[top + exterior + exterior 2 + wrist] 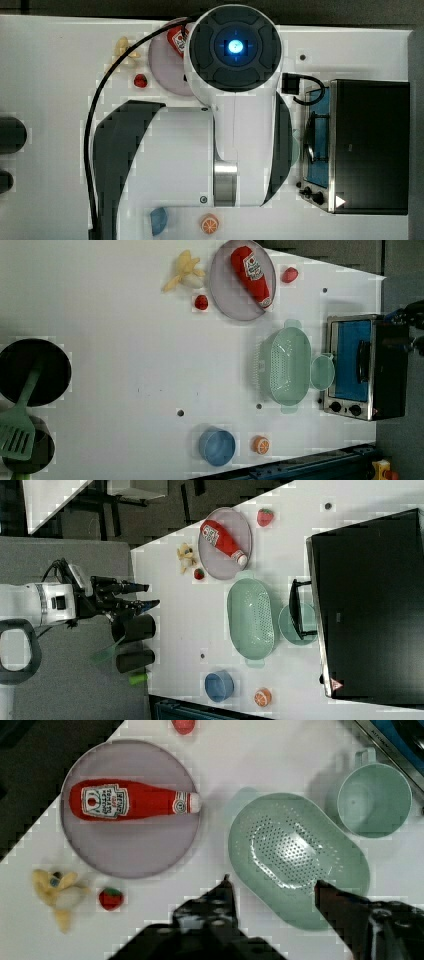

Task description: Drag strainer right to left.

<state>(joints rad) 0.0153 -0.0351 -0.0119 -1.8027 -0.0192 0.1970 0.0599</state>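
The strainer (290, 367) is a large pale mint oval colander with a dotted inside. It rests on the white table (125, 340) beside the toaster oven (365, 367). It also shows in the right view (250, 617) and the wrist view (297, 855). My gripper (147, 595) is open and holds nothing. It hangs well clear of the table, apart from the strainer. In the wrist view the gripper (272, 887) has its two dark fingertips spread on either side of the strainer's near rim. In the top view my arm (235, 100) covers the strainer.
A small round mint bowl (322, 372) sits between strainer and oven. A grey plate (230, 295) holds a ketchup bottle (252, 272), with strawberries (201, 302) and a banana toy (184, 271) nearby. A blue bowl (217, 446), an orange slice (260, 445), black pots (35, 371) and a green spatula (17, 432) stand elsewhere.
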